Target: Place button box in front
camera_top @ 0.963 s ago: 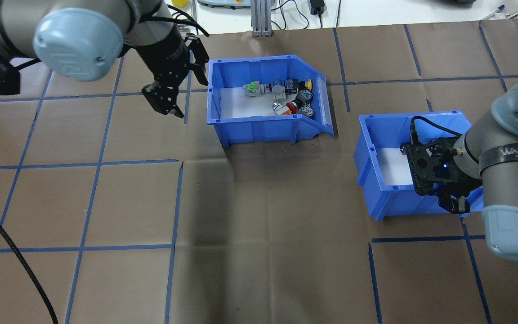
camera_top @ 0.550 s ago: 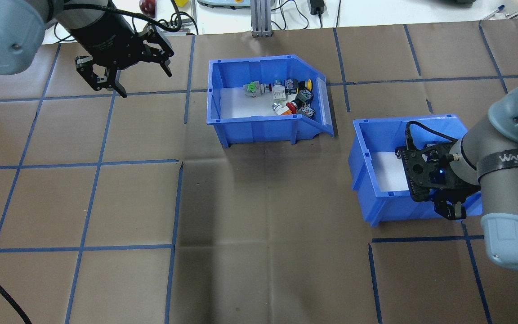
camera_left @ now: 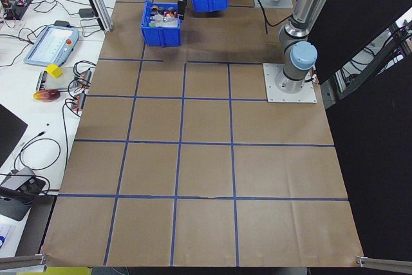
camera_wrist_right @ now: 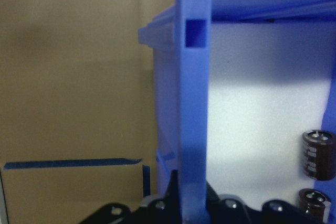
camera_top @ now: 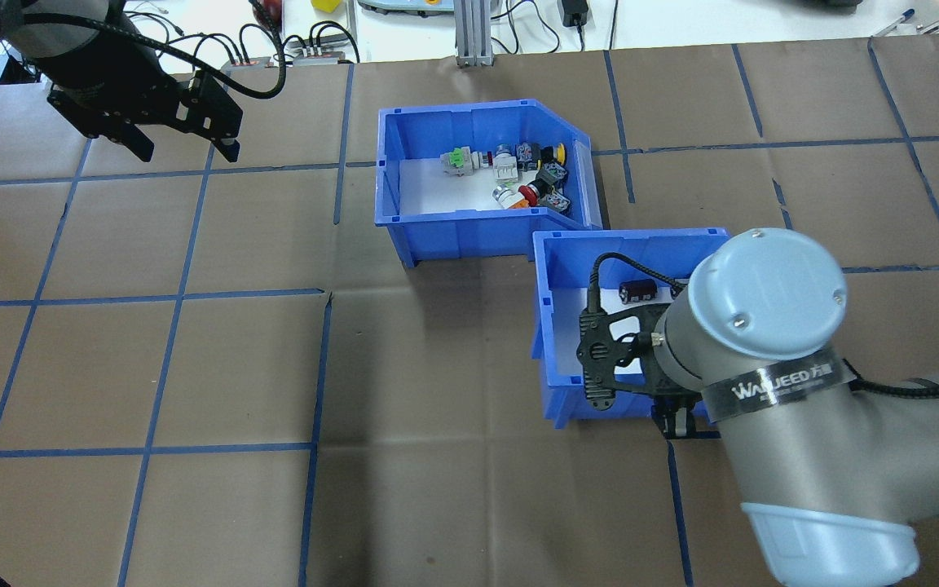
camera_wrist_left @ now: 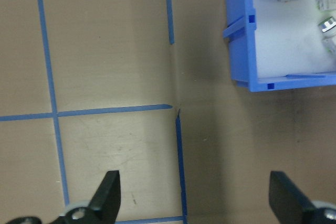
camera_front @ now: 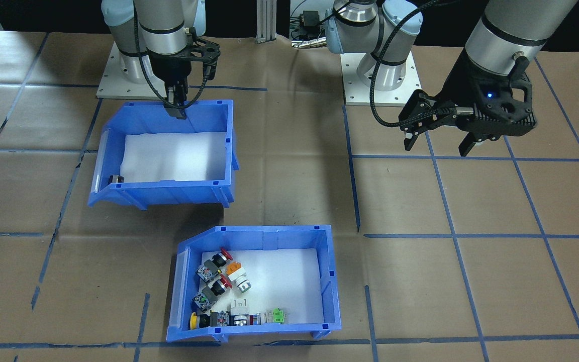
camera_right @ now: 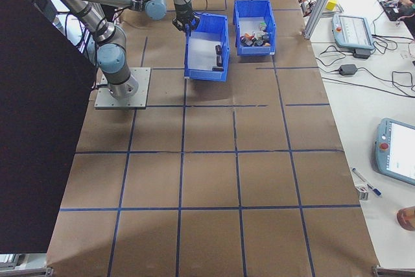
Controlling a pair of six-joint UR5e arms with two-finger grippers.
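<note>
Blue tape lines (camera_top: pixel 184 293) grid the brown paper-covered table (camera_top: pixel 453 489).

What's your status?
Left gripper open, clear. Right gripper shut on cylinder bin wall. Button box untouched, far side.

The button box (camera_top: pixel 469 224) is sitting upright on the table, far from the robot, near the middle. It is a blue plastic bin with a white liner; red, green, yellow and orange push-buttons (camera_top: pixel 518 175) are lying clustered toward its sloped right end.
</note>
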